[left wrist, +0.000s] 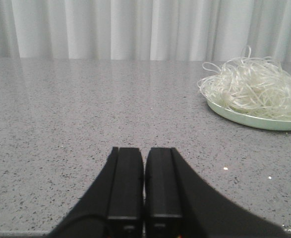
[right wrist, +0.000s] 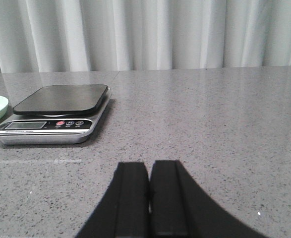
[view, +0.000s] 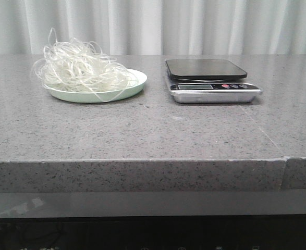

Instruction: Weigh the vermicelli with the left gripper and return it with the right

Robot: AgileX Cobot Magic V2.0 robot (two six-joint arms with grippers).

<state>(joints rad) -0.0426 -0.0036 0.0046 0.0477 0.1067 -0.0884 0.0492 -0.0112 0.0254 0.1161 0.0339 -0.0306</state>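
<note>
On the pale green plate [view: 134, 86], left of the scale [view: 211, 80], the vermicelli [view: 80, 66] lies in a loose heap, spilling a little past the rim. Scale and plate stand apart on the grey stone table [view: 142, 135]. The scale's dark platform is bare. Both the left gripper [left wrist: 144, 186] and the right gripper [right wrist: 149, 191] sit low over the table with fingers pressed together, holding nothing, away from the scale.

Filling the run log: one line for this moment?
vermicelli on plate | scale bare | left gripper shut | right gripper shut
</note>
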